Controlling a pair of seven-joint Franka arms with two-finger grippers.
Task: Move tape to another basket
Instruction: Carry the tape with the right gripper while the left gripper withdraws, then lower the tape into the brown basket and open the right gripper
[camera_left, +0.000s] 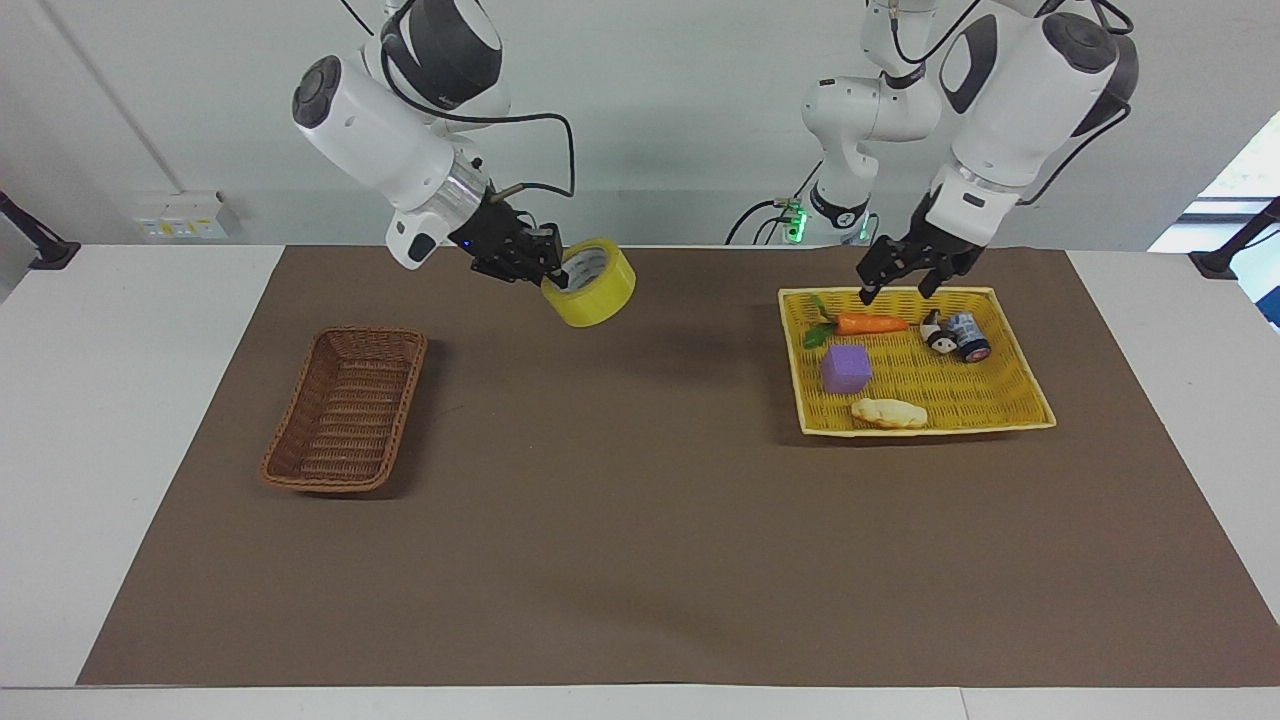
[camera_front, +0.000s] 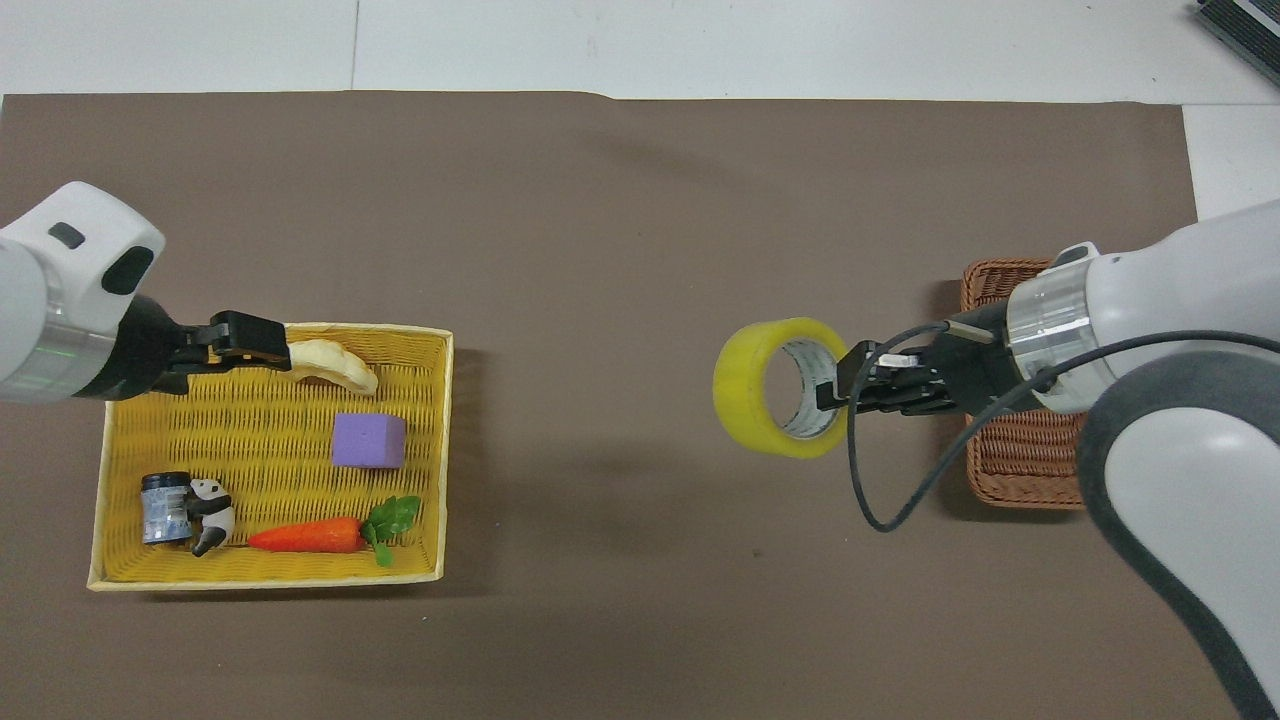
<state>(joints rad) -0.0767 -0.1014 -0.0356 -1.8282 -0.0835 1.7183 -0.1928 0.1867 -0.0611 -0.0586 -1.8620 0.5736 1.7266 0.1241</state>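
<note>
The tape (camera_left: 595, 290) is a yellow roll with a pale core (camera_front: 760, 410). It hangs in the air over the brown mat, between the two baskets. My right gripper (camera_left: 553, 272) is shut on the roll's wall, one finger inside the core (camera_front: 838, 385). The dark brown wicker basket (camera_left: 345, 410) stands at the right arm's end of the table, and in the overhead view the right arm partly covers the basket (camera_front: 1010, 460). My left gripper (camera_left: 897, 290) is open and holds nothing. It hangs over the yellow tray's side farthest from the robots.
The flat yellow tray (camera_left: 960, 385) at the left arm's end holds a carrot (camera_left: 870, 323), a purple cube (camera_left: 846, 368), a pale bread-like piece (camera_left: 889, 412), a panda figure (camera_left: 938, 333) and a small dark cylinder (camera_left: 970, 337). A brown mat (camera_left: 620, 520) covers the table.
</note>
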